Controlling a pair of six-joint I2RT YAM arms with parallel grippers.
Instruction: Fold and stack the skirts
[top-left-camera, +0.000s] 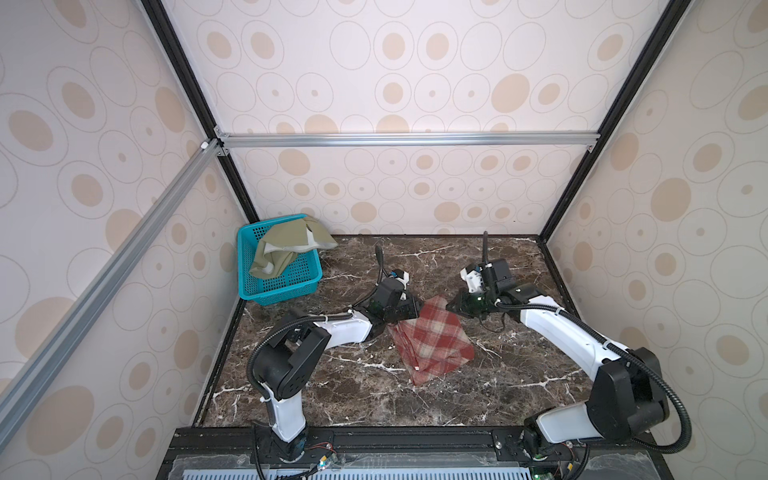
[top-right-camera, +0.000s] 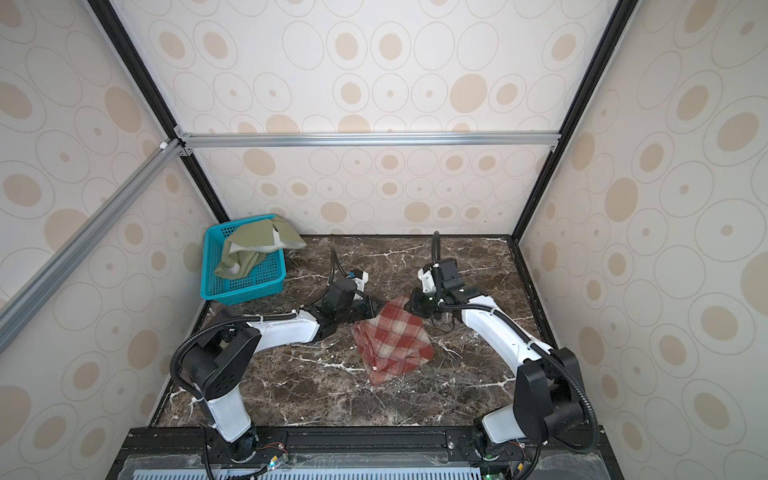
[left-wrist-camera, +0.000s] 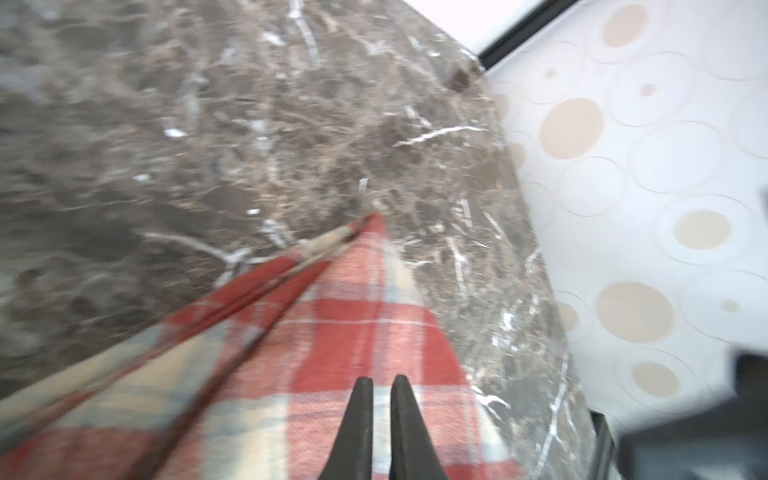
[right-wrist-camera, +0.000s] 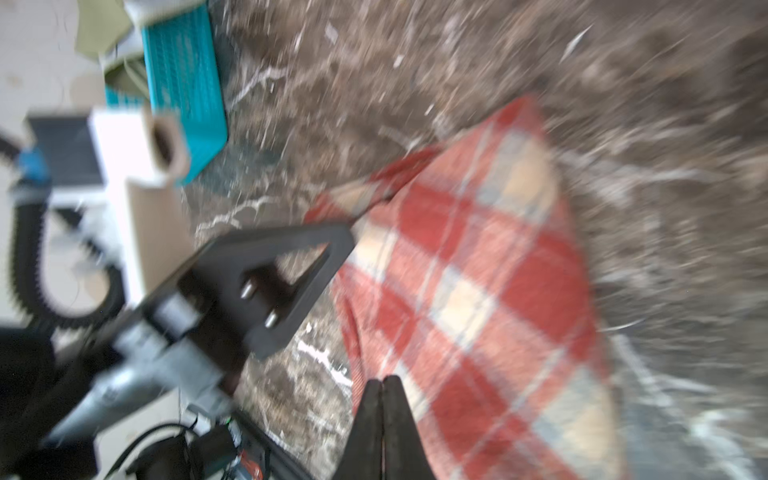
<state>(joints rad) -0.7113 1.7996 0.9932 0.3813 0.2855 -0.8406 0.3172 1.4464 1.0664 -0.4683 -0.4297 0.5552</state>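
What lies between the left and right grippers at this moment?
The far corner of the plaid skirt lies between the left gripper and the right gripper. Both top views show this.

The marble table (top-left-camera: 353, 395) holds plaid skirt (top-left-camera: 432, 340), teal basket (top-left-camera: 286, 287).

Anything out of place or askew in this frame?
Yes. The olive-green skirt is unfolded, spilling over the right rim of the teal basket. The plaid skirt lies folded but skewed on the table, its layers' edges misaligned.
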